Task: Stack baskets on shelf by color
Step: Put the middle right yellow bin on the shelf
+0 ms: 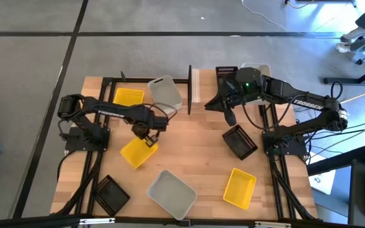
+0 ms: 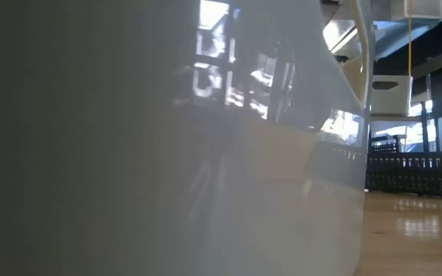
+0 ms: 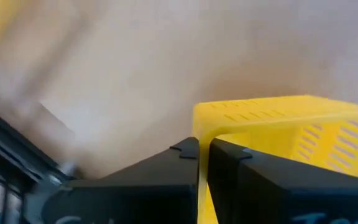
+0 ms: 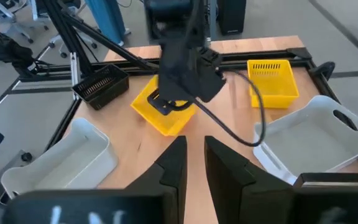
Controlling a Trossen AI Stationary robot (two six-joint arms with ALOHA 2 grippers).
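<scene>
Yellow basket (image 1: 138, 152) is tilted over the surface, mid-left, w/ the left hand (image 1: 147, 137) right on its far rim. Left wrist view shows the dark fingers (image 3: 185, 163) pinched together over the thin yellow wall: hand is closed, gripping that basket by its edge. Basket looks to be lifting off the wood already.

Step in hand, as I read it: grasp made on a yellow basket, pick-up under way. A second yellow basket (image 1: 128, 96) lies just beyond the left hand, toward the back-left of the surface; looks like the yellow stack's spot, tho can't tell exactly where the shelf board ends there. This move calls for a straight lift w/o the rim slipping from a one-wall pinch, then carry back and nest it square into that one.

A whitish basket (image 1: 165, 92) stands tipped near the black upright post (image 1: 189, 89), close beside that route, so needs clearance.

Third yellow basket (image 1: 240, 188) is well apart, front-right. Black baskets: one front-left (image 1: 111, 194), one mid-right (image 1: 240, 140) just in front of the right hand (image 1: 229, 116). Another whitish basket (image 1: 171, 194) front-centre.

Right hand hovers near back-right, fingers a little apart, holding nothing; waiting.
</scene>
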